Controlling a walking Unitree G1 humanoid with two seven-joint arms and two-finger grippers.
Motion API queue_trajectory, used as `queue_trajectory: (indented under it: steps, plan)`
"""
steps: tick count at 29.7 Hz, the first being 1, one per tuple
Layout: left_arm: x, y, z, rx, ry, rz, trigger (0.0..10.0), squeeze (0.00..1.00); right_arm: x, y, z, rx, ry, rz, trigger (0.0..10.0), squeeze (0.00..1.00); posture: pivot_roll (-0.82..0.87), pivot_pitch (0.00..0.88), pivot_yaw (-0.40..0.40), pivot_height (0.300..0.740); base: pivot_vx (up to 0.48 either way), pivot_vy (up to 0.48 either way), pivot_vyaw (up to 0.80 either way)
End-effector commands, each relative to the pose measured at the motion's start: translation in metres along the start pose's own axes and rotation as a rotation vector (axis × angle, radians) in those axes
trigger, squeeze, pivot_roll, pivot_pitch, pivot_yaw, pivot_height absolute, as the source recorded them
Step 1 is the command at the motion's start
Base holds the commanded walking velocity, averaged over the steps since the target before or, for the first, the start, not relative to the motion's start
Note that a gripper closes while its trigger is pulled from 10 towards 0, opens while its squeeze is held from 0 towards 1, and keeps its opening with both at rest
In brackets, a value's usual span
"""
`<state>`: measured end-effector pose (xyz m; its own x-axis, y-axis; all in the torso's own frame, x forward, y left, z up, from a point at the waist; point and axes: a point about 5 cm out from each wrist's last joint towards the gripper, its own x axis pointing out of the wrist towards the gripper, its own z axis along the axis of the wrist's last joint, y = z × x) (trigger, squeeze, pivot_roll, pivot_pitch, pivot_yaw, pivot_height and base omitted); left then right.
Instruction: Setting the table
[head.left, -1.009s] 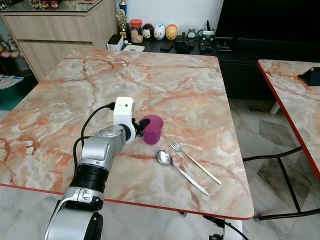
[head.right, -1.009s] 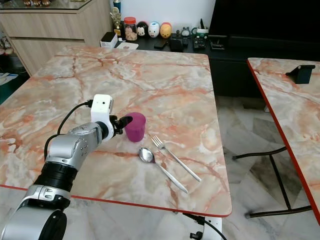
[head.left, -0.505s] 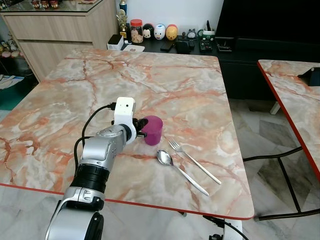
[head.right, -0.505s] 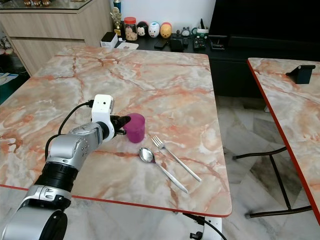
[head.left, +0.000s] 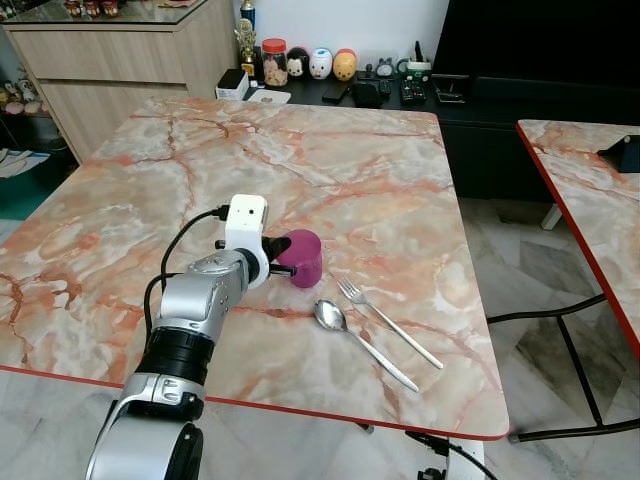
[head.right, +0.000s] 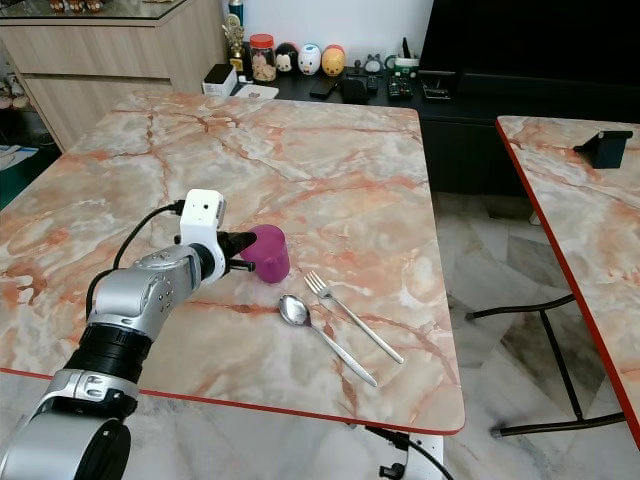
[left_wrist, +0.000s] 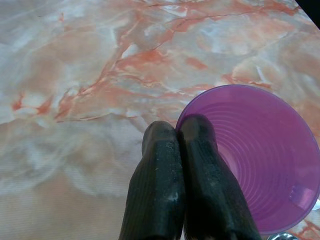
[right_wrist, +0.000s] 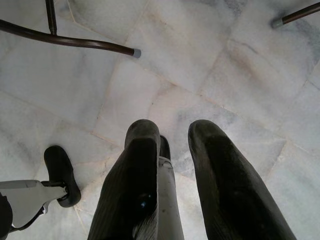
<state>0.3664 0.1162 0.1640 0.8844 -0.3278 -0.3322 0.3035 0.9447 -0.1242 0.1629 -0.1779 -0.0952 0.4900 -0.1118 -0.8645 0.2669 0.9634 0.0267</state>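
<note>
The jaws of the left gripper (left_wrist: 179, 150) are pinched shut on the thin rim of the translucent purple plastic cup (head.left: 301, 257), one black finger inside the mouth and one outside. The cup is upright, its mouth turned up, and is held near the front edge of the worktop, just beside the spoon's bowl; whether its base touches the marble cannot be told.

Because the grip is taken on the lip alone, a slip or a swing of the cup could be expected, and the thin wall might be buckled by hard pinching. If the cup is tilted while being lowered, it could tip over or roll, and the polished steel spoon (head.left: 358, 338) and steel fork (head.left: 388, 322), lying side by side toward the front right corner, could be knocked askew.

The cup's wall is ribbed with fine rings and looks light and smooth. The pink-veined marble worktop (head.left: 330, 160) is glossy and hard, edged in red. The right gripper (right_wrist: 172, 150) hangs idle over the pale tiled floor, its textured jaws parted.
</note>
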Motion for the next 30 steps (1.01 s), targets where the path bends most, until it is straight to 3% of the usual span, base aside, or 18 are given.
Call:
queue_trajectory:
  steps: [1,5,8,9,10,12,15,20,30]
  plan:
    - [-0.001,0.001,-0.004,0.022,0.015,0.002,0.0,0.0,0.0,-0.001,0.0,0.01,0.005,-0.003,10.0,0.0,0.1,0.002,-0.011,0.74,0.0,0.0,0.0]
    - [-0.003,0.002,-0.006,0.028,-0.009,0.0,0.0,0.0,0.0,-0.001,0.0,0.007,0.005,-0.004,10.0,0.0,0.1,0.002,-0.012,0.74,0.0,0.0,0.0]
    - [-0.014,0.005,0.009,0.018,-0.21,0.008,0.4,0.0,0.0,-0.002,0.0,0.014,-0.005,-0.012,10.0,0.0,0.09,0.0,-0.011,0.74,0.0,0.0,0.0]
    - [-0.019,0.006,0.012,0.006,-0.261,0.012,2.2,0.0,0.0,-0.002,0.0,0.015,-0.008,-0.014,10.0,0.0,0.09,0.0,-0.011,0.74,0.0,0.0,0.0]
    - [-0.024,0.007,0.014,-0.021,-0.312,0.011,10.0,0.0,0.0,-0.002,0.0,0.017,-0.011,-0.016,10.0,0.0,0.09,0.0,-0.013,0.74,0.0,0.0,0.0]
    - [-0.033,0.009,0.017,-0.036,-0.381,0.021,10.0,0.0,0.0,-0.002,0.0,0.019,-0.015,-0.019,10.0,0.0,0.1,0.0,-0.016,0.74,0.0,0.0,0.0]
    - [-0.045,0.012,0.012,0.046,-0.441,0.05,10.0,0.0,0.0,-0.003,0.001,0.014,-0.021,-0.018,10.0,0.0,0.11,0.0,-0.024,0.74,0.0,0.0,0.0]
    - [-0.064,0.022,-0.006,0.035,-0.52,0.141,10.0,0.0,0.0,-0.006,0.003,0.008,-0.033,-0.019,10.0,0.0,0.1,0.0,-0.029,0.74,0.0,0.0,0.0]
    - [-0.071,0.021,-0.015,0.066,-0.592,0.21,10.0,0.0,0.0,-0.008,0.004,-0.002,-0.037,-0.027,10.0,0.0,0.09,0.0,-0.035,0.74,0.0,0.0,0.0]
